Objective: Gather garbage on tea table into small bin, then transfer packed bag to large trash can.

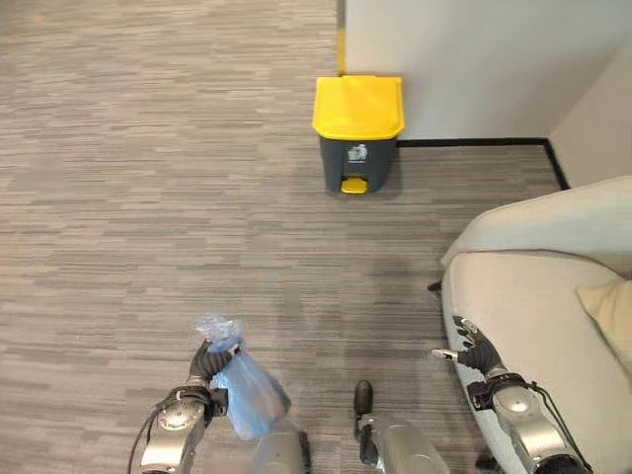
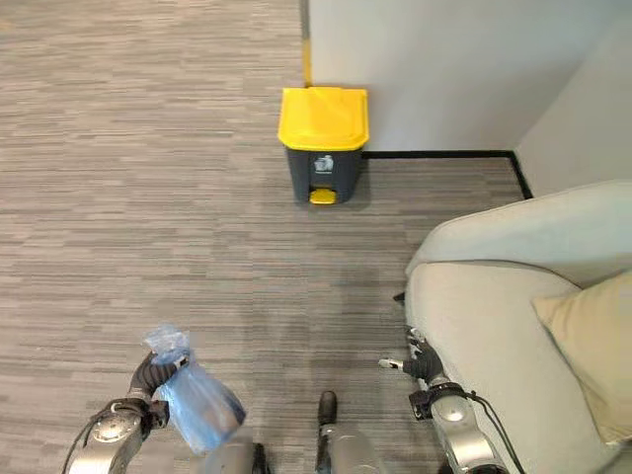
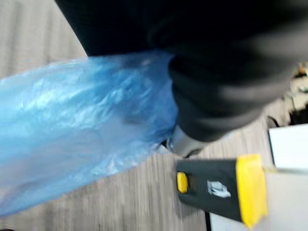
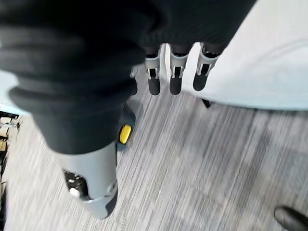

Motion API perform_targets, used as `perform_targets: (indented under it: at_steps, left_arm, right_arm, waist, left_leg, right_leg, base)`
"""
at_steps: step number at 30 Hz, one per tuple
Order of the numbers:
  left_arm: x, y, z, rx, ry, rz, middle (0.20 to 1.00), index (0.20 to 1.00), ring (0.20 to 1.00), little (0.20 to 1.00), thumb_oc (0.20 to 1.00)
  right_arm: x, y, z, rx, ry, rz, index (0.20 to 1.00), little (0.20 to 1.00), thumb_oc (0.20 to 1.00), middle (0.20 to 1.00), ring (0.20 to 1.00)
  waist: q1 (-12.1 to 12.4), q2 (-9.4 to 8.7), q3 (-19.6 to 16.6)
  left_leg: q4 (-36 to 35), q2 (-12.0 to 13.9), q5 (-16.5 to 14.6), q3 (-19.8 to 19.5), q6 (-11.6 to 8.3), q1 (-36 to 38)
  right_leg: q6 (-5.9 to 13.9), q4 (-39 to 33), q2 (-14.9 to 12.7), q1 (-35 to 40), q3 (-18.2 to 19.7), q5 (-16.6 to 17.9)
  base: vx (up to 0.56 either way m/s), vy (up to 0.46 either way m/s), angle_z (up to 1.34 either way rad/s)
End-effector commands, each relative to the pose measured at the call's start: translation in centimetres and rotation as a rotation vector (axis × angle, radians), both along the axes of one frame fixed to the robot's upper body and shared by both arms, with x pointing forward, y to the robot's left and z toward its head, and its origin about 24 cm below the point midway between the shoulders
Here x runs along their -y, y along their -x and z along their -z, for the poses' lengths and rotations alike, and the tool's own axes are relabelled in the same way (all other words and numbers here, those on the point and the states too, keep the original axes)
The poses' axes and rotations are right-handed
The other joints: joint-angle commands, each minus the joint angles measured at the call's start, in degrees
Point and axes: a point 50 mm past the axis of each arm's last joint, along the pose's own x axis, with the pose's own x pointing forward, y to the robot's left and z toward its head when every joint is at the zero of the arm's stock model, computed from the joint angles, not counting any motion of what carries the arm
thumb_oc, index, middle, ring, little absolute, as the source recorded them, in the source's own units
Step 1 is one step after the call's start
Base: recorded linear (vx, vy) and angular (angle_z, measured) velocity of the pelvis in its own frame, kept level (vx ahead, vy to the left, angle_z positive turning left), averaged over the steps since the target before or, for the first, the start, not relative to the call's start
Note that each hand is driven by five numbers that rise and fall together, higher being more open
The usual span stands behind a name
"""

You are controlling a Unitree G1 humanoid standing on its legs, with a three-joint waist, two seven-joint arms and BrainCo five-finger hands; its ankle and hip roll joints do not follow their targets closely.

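A blue plastic bag (image 1: 252,397) with its knotted top hangs from my left hand (image 1: 204,365), which is shut on the bag's neck low at the left. In the left wrist view the bag (image 3: 72,130) hangs close beside the hand's dark cover. The large trash can (image 1: 357,128), grey with a closed yellow lid and a yellow pedal, stands on the floor ahead against the wall; it shows again as the can (image 3: 221,190) past the bag. My right hand (image 1: 472,354) hangs open at the right beside the sofa, its fingers (image 4: 174,77) straight and holding nothing.
A cream sofa (image 1: 543,326) with a beige cushion (image 1: 614,308) fills the right side, close to my right arm. A white wall (image 1: 474,59) with a dark skirting runs behind the can. Grey striped carpet (image 1: 148,197) stretches between me and the can.
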Motion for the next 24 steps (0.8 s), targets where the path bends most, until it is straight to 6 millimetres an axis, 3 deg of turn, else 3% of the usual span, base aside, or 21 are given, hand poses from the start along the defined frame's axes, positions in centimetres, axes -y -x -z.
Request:
perform_targets:
  at_steps: [1, 2, 7, 9, 10, 12, 13, 14, 17, 20, 24]
  left_arm:
    - [-0.3, -0.9, -1.8, 0.090, -0.050, 0.040, 0.200, 0.200, 0.200, 0.200, 0.200]
    - [-0.3, -0.9, -1.8, 0.090, -0.050, 0.040, 0.200, 0.200, 0.200, 0.200, 0.200]
    - [-0.1, -1.0, -1.8, 0.093, -0.055, 0.053, 0.200, 0.200, 0.200, 0.200, 0.200]
    - [-0.1, -0.9, -1.8, 0.087, -0.061, 0.062, 0.200, 0.200, 0.200, 0.200, 0.200]
    - [-0.5, -0.1, -1.6, 0.071, -0.072, 0.058, 0.200, 0.200, 0.200, 0.200, 0.200]
    - [-0.6, 0.0, -1.6, 0.069, -0.072, 0.054, 0.200, 0.200, 0.200, 0.200, 0.200]
    - [-0.6, 0.0, -1.6, 0.070, -0.072, 0.054, 0.200, 0.200, 0.200, 0.200, 0.200]
    - [-0.9, 0.1, -1.6, 0.067, -0.080, 0.040, 0.200, 0.200, 0.200, 0.200, 0.200]
    - [-1.2, 0.2, -1.8, 0.070, -0.086, 0.033, 0.200, 0.200, 0.200, 0.200, 0.200]
    - [-1.7, -0.4, -2.4, 0.093, -0.106, 0.029, 0.200, 0.200, 0.200, 0.200, 0.200]
    - [-1.7, -0.8, -2.7, 0.105, -0.105, 0.019, 0.200, 0.200, 0.200, 0.200, 0.200]
  right_arm:
    - [1.5, -0.2, -1.3, 0.068, 0.011, 0.040, 1.000, 1.000, 1.000, 1.000, 1.000]
    - [1.5, -0.2, -1.3, 0.068, 0.011, 0.040, 1.000, 1.000, 1.000, 1.000, 1.000]
    - [1.3, 0.1, -0.8, 0.056, 0.002, 0.062, 1.000, 1.000, 1.000, 1.000, 1.000]
    - [1.3, 0.3, -0.5, 0.045, -0.002, 0.070, 1.000, 1.000, 1.000, 1.000, 1.000]
    - [0.9, 0.7, -0.1, 0.025, -0.002, 0.051, 1.000, 1.000, 1.000, 1.000, 1.000]
    - [0.7, 0.5, -0.1, 0.025, -0.005, 0.047, 1.000, 1.000, 1.000, 1.000, 1.000]
    - [0.7, 0.5, -0.1, 0.025, -0.005, 0.048, 1.000, 1.000, 1.000, 1.000, 1.000]
    - [0.3, 0.3, -0.1, 0.029, -0.014, 0.041, 1.000, 1.000, 1.000, 1.000, 1.000]
    - [-0.3, 0.0, -0.2, 0.034, -0.029, 0.017, 1.000, 1.000, 1.000, 1.000, 1.000]
    - [-1.2, -0.8, -0.5, 0.052, -0.041, -0.016, 1.000, 1.000, 1.000, 1.000, 1.000]
    - [-1.6, -1.5, -0.9, 0.065, -0.040, -0.036, 1.000, 1.000, 1.000, 1.000, 1.000]
  waist:
    - [0.3, 0.19, 0.5]
    - [0.4, 0.17, 0.5]
    - [2.4, 1.24, 0.4]
    - [2.7, 1.32, -0.3]
    - [3.0, 1.02, -1.5]
    - [3.1, 0.27, -2.2]
    - [3.2, 0.38, -2.4]
    - [3.6, -0.47, -2.8]
    - [4.1, -1.10, -3.1]
    - [4.5, -1.40, -3.2]
    - [3.8, -0.16, -2.0]
  left_leg:
    - [-9.6, -0.3, 1.4, 1.3, 0.47, -2.5]
    - [-9.6, -0.4, 1.4, 1.3, 0.48, -2.4]
    - [-21.7, -0.9, 12.2, 3.9, -1.48, -7.1]
    - [-22.8, -0.7, 13.3, 5.7, -1.55, -7.3]
    - [-23.9, -1.5, 11.4, 5.2, -0.04, -4.5]
    - [-22.2, -2.2, 10.0, 5.1, 0.74, -4.3]
    - [-22.3, -2.1, 10.2, 5.1, 0.72, -4.5]
    - [-20.9, -2.8, 7.8, 5.5, 2.03, -4.1]
    - [-20.3, -3.5, 6.2, 5.8, 3.04, -3.6]
    - [-21.5, -4.5, 4.0, 5.7, 4.79, -1.5]
    - [-23.8, -4.3, 2.1, 5.2, 5.25, 3.4]
  right_leg:
    - [9.44, 0.7, -3.6, 2.0, 0.1, -7.8]
    - [9.45, 0.7, -3.6, 2.1, 0.1, -7.8]
    - [9.21, 0.0, -0.7, 7.5, 1.0, -10.2]
    - [9.27, -0.3, -0.3, 10.0, 1.9, -11.1]
    - [10.13, 0.3, -1.2, 12.4, 3.4, -12.8]
    - [10.80, 0.5, -2.4, 13.2, 4.1, -12.8]
    - [10.76, 0.4, -2.3, 12.9, 4.2, -12.6]
    - [11.78, 1.1, -3.9, 13.6, 5.3, -12.5]
    - [13.00, 3.2, -5.0, 12.5, 6.5, -10.5]
    - [14.67, 10.4, -5.5, 7.9, 7.9, -6.2]
    - [13.83, 11.1, -4.9, -0.6, 5.0, -5.3]
  base:
    - [0.26, -0.056, -0.04]
    - [0.18, -0.026, 0.02]
    - [0.30, 0.005, -0.20]
    - [0.53, 0.139, -0.29]
    - [0.54, 0.199, -0.39]
    - [0.41, 0.180, -0.51]
    - [0.43, 0.237, -0.37]
    - [0.30, 0.200, -0.13]
    - [0.21, 0.153, -0.23]
    - [0.25, 0.185, -0.28]
    - [0.21, 0.076, -0.28]
